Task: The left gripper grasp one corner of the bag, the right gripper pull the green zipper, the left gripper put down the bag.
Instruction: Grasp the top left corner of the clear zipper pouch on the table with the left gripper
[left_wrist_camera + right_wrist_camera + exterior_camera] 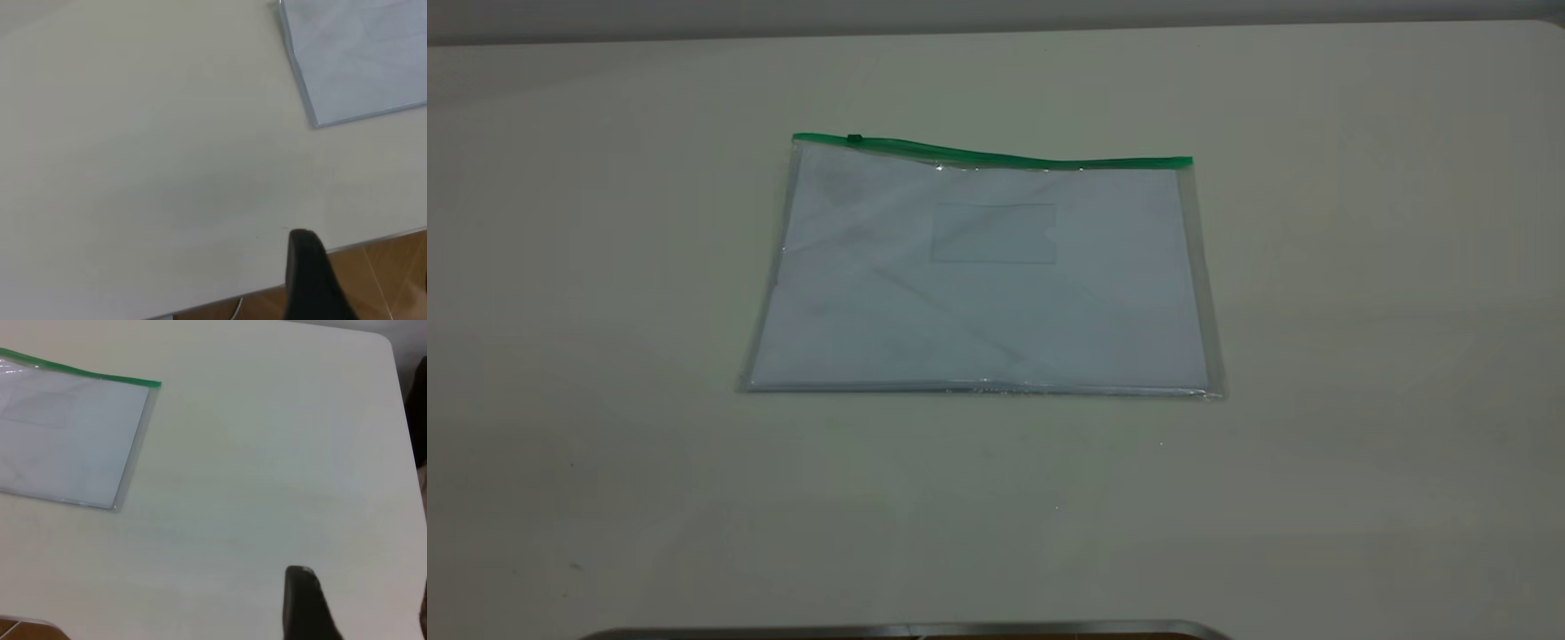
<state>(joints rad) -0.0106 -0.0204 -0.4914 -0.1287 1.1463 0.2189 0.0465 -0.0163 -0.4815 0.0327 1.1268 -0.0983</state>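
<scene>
The bag [978,284] lies flat in the middle of the table, a clear pouch showing white paper and a small card pocket [993,233]. The green zipper [996,158] runs along its far long edge, with the dark slider [855,139] near the left end. Neither gripper shows in the exterior view. In the left wrist view, the left gripper [370,267] shows one black finger [307,277] over the table's edge, far from the bag's corner [360,60]. In the right wrist view, the right gripper [363,590] shows one finger [303,607] and a sliver of the other, well apart from the bag [67,447].
The pale table [1360,356] spreads wide around the bag. Its front edge has a metal strip [907,629]. Wooden floor [393,257] shows beyond the table's edge in the left wrist view. The table's rounded corner [387,340] shows in the right wrist view.
</scene>
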